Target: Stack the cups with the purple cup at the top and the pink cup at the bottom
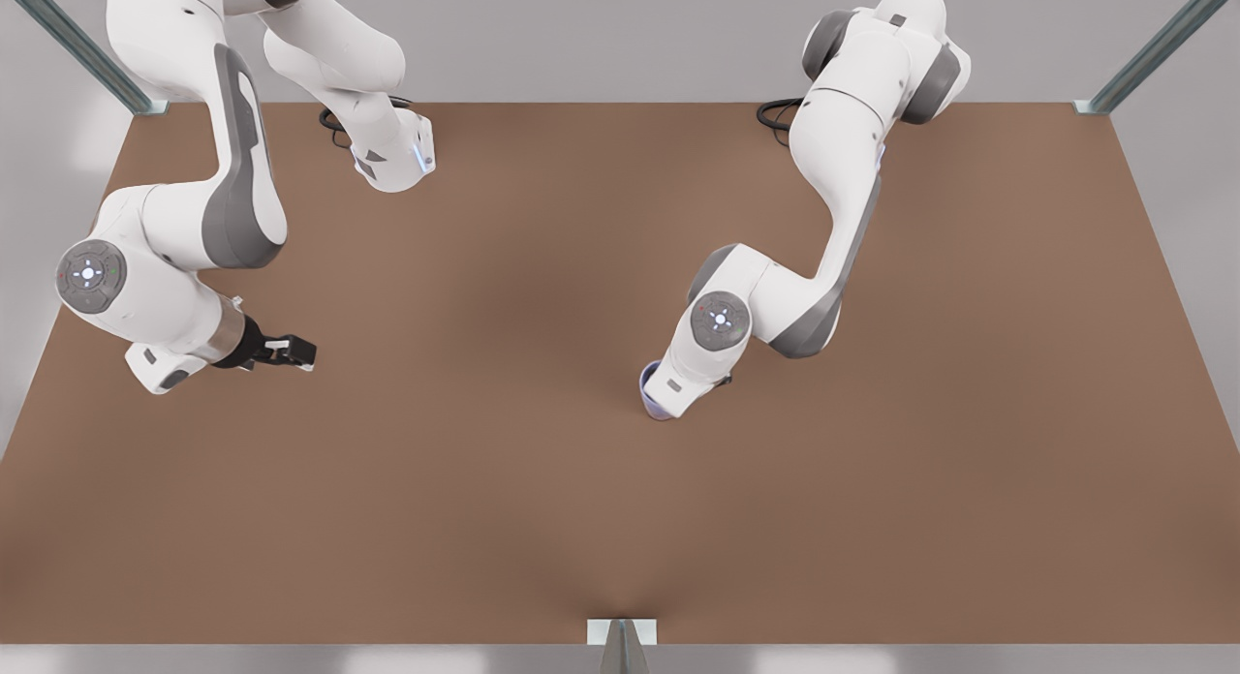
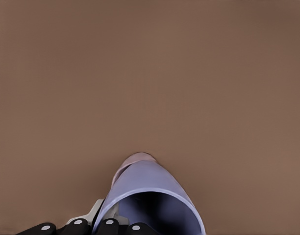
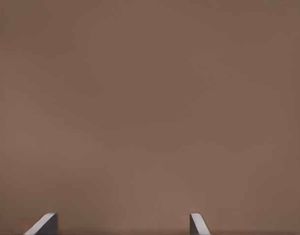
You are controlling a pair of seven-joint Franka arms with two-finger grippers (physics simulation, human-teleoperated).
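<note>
The purple cup (image 2: 150, 183) is in close-up in the left wrist view, its open rim toward the camera. My left gripper (image 2: 110, 216) is shut on its wall, one grey finger (image 2: 93, 213) pressed to the outside. A pale pinkish edge, the pink cup (image 2: 136, 156), peeks out at the purple cup's far end; the rest of it is hidden. In the front view the purple cup (image 1: 652, 387) shows under the hand of the arm on the front view's right. My right gripper (image 1: 295, 351) hangs open over bare table at the front view's left, its fingertips (image 3: 44, 225) wide apart.
The brown table (image 1: 542, 519) stretches wide around both arms. Metal frame posts (image 1: 1153, 49) stand at the back corners, and a small bracket (image 1: 622, 635) sits at the middle of the front edge.
</note>
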